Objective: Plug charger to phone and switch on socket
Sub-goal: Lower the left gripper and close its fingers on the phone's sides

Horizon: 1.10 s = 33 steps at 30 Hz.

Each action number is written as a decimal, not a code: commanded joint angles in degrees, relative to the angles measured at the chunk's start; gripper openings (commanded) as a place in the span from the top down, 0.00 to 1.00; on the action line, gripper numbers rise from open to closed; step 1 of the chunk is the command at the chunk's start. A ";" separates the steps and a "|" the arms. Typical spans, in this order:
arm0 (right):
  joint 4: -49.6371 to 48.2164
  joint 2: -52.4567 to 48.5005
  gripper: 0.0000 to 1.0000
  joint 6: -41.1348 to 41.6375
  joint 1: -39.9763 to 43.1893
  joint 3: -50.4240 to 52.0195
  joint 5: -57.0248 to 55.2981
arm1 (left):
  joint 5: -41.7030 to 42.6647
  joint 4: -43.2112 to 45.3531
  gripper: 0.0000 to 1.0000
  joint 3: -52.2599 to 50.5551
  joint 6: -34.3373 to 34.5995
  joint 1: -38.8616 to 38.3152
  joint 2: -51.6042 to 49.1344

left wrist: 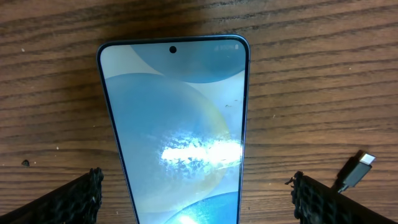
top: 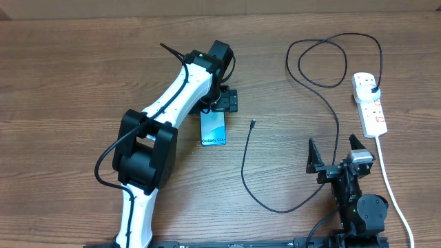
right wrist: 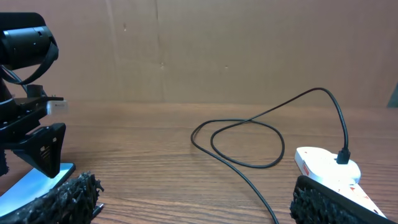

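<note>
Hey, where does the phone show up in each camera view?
Overhead: phone centre, screen up, left of the charger tip.
Left wrist: phone fills the middle.
Right wrist: phone is a pale sliver, lower left.
Shared landmark: the black charger, seen in all three.

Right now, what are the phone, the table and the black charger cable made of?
The phone front looks like smooth shiny glass: light makes a bright glare on it. The table looks like matte wood, with brown grain lines, though it could be a printed wood-look top. The charger looks like black bendy plastic with a pale metal-looking tip; I cannot be sure.
</note>
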<state>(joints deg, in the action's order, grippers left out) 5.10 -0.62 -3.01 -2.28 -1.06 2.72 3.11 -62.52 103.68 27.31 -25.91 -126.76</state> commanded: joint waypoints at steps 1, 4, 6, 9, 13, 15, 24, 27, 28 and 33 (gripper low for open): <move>-0.39 0.46 0.00 -0.26 -0.28 0.57 -0.11 | -2.54 -0.11 0.01 -0.37 1.46 -0.37 0.55; -0.39 0.46 0.00 -0.26 -0.28 0.57 -0.11 | -3.13 1.60 0.00 -0.37 1.46 -0.37 0.48; -0.39 0.46 0.00 -0.26 -0.28 0.57 -0.11 | -3.13 1.75 0.00 -0.35 1.44 -0.37 0.48; -0.39 0.46 0.00 -0.26 -0.28 0.57 -0.11 | -3.02 1.66 0.00 -0.37 1.44 -0.39 0.48; -0.39 0.46 0.00 -0.26 -0.28 0.57 -0.11 | -2.19 1.53 0.00 -0.37 1.42 -0.44 0.48; -0.39 0.46 0.00 -0.26 -0.28 0.57 -0.11 | -2.16 1.46 0.00 -0.37 1.42 -0.44 0.48; -0.39 0.46 0.00 -0.26 -0.28 0.57 -0.11 | -2.05 0.83 0.01 -0.46 1.42 -0.42 0.48; -0.39 0.46 0.00 -0.26 -0.28 0.57 -0.11 | -2.08 0.85 0.01 -0.46 1.42 -0.42 0.48; -0.39 0.46 0.00 -0.26 -0.28 0.57 -0.11 | -2.29 0.87 0.00 -0.48 1.40 -0.42 0.48; -0.39 0.46 0.00 -0.26 -0.28 0.57 -0.11 | -2.08 1.25 0.01 -0.48 1.42 -0.42 0.46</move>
<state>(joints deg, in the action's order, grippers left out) 5.13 -0.62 -3.05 -2.28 -1.06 2.72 1.02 -61.43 103.61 27.55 -25.91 -126.76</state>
